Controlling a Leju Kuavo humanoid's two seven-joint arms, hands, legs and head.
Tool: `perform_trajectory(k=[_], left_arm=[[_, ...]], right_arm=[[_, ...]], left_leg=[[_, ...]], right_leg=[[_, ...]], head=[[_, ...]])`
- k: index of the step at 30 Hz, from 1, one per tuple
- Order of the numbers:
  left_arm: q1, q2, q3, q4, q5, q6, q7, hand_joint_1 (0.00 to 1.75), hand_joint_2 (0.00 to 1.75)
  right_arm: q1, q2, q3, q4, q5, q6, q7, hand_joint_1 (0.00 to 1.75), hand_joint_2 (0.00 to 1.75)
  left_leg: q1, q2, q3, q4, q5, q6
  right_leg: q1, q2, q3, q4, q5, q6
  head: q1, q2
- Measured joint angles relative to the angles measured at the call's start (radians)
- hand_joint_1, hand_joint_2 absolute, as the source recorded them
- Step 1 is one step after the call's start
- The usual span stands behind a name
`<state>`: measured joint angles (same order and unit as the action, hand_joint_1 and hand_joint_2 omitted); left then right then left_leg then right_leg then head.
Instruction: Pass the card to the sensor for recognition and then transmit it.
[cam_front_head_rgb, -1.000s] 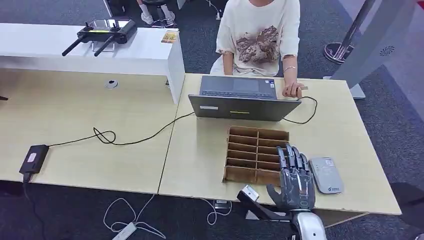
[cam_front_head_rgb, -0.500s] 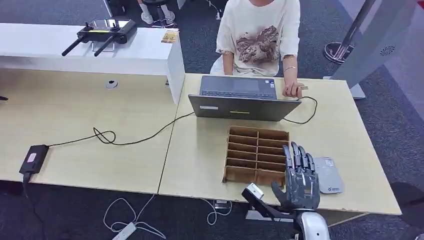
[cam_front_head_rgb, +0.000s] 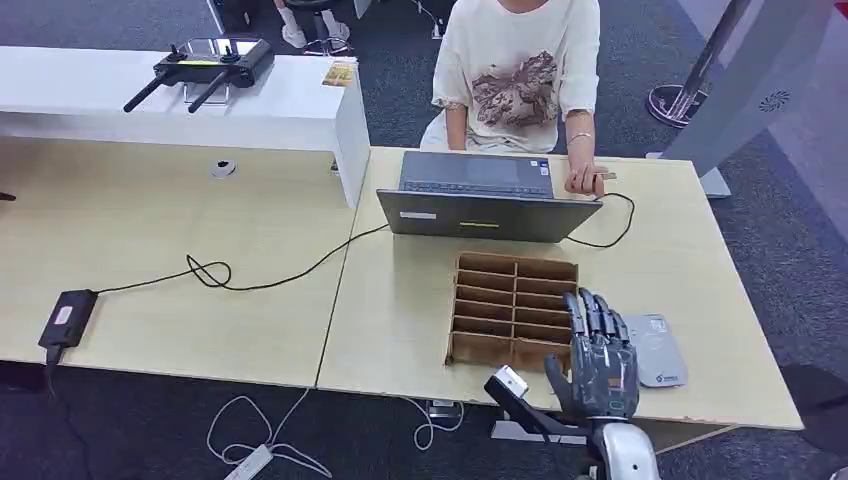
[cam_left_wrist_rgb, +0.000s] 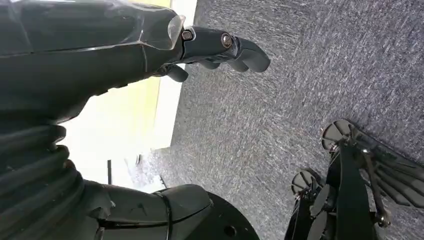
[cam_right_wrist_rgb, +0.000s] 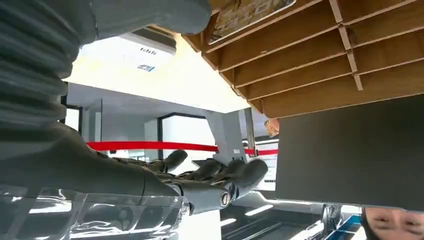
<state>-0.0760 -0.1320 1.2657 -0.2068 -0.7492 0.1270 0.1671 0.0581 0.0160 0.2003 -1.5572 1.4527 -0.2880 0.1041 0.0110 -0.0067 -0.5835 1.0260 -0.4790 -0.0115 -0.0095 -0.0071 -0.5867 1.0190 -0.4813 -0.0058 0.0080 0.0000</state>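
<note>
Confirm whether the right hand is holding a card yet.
No: in the head view the right hand hovers with fingers spread over the brown cardboard divider box, beside the grey card sensor, holding nothing.

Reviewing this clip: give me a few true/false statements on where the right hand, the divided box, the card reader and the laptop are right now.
1. The right hand is empty, fingers extended. True.
2. The cardboard divider box sits between the laptop and the table's near edge. True.
3. The grey card reader lies on the left table next to the black power adapter. False: it lies on the right table, just right of the right hand.
4. The laptop is closed flat. False: it is open, facing the seated person.
5. The right hand is over the laptop keyboard. False: it is at the box's near right corner.
</note>
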Motion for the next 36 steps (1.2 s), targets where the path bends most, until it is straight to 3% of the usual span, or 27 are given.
perform_trajectory(k=[6,10,15,19,26,31,33,36], left_arm=[[0.000,0.000,0.000,0.000,0.000,0.000,0.000,0.00,1.75],[0.000,0.001,0.000,0.000,-0.003,-0.002,0.000,0.00,1.75],[0.000,0.003,-0.001,0.000,-0.008,-0.003,0.000,0.00,1.75],[0.000,0.003,-0.001,0.000,-0.011,-0.003,0.001,0.00,1.75],[-0.001,0.003,-0.002,0.000,-0.016,-0.005,0.003,0.00,1.75],[-0.001,0.005,-0.003,0.000,-0.023,-0.012,0.003,0.00,1.75],[-0.001,0.005,-0.004,0.000,-0.026,-0.013,0.003,0.00,1.75],[-0.001,0.006,-0.007,0.000,-0.030,-0.015,0.003,0.00,1.75]], right_arm=[[-0.005,0.000,0.000,0.011,0.000,-0.001,-0.002,0.73,1.75],[-0.005,0.000,0.000,0.016,0.000,-0.001,-0.002,0.63,1.75],[-0.005,0.000,0.001,0.019,0.000,-0.002,-0.002,0.72,1.75],[-0.006,0.000,0.005,0.023,0.000,-0.002,-0.003,0.65,1.75],[-0.010,0.000,0.017,0.026,0.003,0.002,-0.007,0.93,1.75],[-0.016,0.000,0.025,0.033,0.016,0.004,-0.007,0.82,1.75],[-0.018,0.000,0.029,0.038,0.017,0.005,-0.007,0.94,1.75],[-0.022,0.000,0.034,0.044,0.017,0.005,-0.007,0.96,1.75]], left_leg=[[0.000,0.000,0.000,0.000,0.000,0.000],[0.000,0.000,0.000,0.000,0.000,0.000],[0.000,0.000,0.000,0.000,0.000,0.000],[0.000,0.000,0.000,0.000,0.000,0.000],[0.000,0.000,0.000,0.000,0.000,0.000],[0.000,0.000,0.000,0.000,0.000,0.000],[0.000,0.000,0.000,0.000,0.000,0.000],[0.000,0.000,0.000,0.000,0.000,0.000]], right_leg=[[0.000,0.000,0.000,0.000,0.000,0.000],[0.000,0.000,0.000,0.000,0.000,0.000],[0.000,0.000,0.000,0.000,0.000,0.000],[0.000,0.000,0.000,0.000,0.000,0.000],[0.000,0.000,0.000,0.000,0.000,0.000],[0.000,0.000,0.000,0.000,0.000,0.000],[0.000,0.000,0.000,0.000,0.000,0.000],[0.000,0.000,0.000,0.000,0.000,0.000]], head=[[0.000,0.000],[0.000,0.000],[0.000,0.000],[0.000,0.000],[0.000,0.000],[0.000,0.000],[0.000,0.000],[0.000,0.000]])
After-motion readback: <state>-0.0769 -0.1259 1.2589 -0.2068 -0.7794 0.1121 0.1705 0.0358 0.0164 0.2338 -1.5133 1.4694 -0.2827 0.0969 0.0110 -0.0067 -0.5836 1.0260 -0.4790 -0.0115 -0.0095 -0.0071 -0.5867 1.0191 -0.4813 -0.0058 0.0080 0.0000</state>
